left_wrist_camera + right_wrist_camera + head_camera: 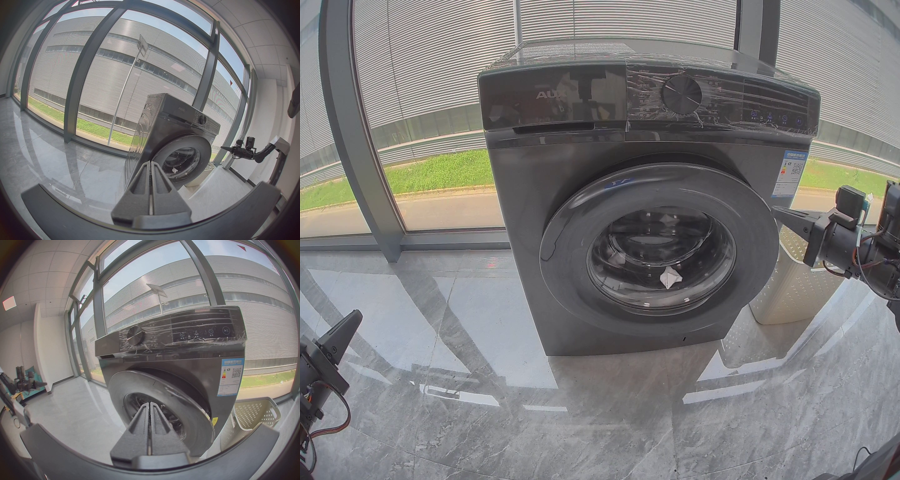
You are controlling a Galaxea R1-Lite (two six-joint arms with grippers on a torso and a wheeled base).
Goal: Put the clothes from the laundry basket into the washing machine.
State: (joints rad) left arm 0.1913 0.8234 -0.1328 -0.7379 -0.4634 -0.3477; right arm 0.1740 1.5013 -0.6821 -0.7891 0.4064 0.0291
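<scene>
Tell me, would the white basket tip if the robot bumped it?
Probably. The laundry basket looks light, its thin walls full of holes. On the glossy floor it might slide or tip, though the washing machine close beside could block one side.

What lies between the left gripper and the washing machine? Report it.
Only bare floor separates the left gripper and the washing machine, seen in the head view.
</scene>
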